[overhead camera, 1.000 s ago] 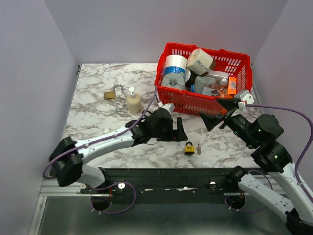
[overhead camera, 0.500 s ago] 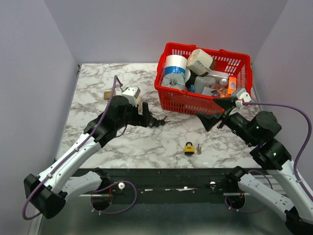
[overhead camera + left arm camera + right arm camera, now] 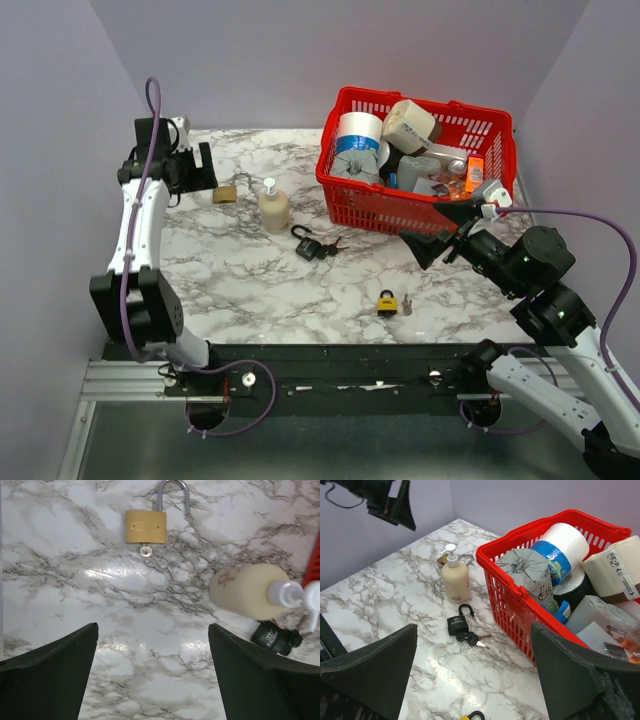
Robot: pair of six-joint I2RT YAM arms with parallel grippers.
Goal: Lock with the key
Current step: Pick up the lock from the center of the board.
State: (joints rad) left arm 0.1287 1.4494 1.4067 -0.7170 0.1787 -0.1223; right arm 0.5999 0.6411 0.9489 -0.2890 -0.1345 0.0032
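A black padlock (image 3: 306, 247) with its shackle up and a bunch of keys (image 3: 331, 246) lies mid-table; the right wrist view shows it too (image 3: 457, 625) with the keys (image 3: 473, 639) at its base. A brass padlock (image 3: 145, 526) with a key (image 3: 145, 551) in it and its shackle swung open lies at the back left (image 3: 225, 194). A yellow and black padlock (image 3: 387, 301) with a key (image 3: 406, 305) lies near the front. My left gripper (image 3: 188, 172) is open and empty, high above the brass padlock (image 3: 152, 627). My right gripper (image 3: 440, 232) is open and empty, raised beside the basket (image 3: 473, 627).
A cream pump bottle (image 3: 272, 207) stands between the brass and black padlocks. A red basket (image 3: 372, 206) full of tape rolls and boxes fills the back right. Walls close in the left, right and back sides.
My left arm has swung from the middle of the table to the far left and risen. The black padlock with its keys now lies uncovered where the gripper was. The right arm has barely moved.
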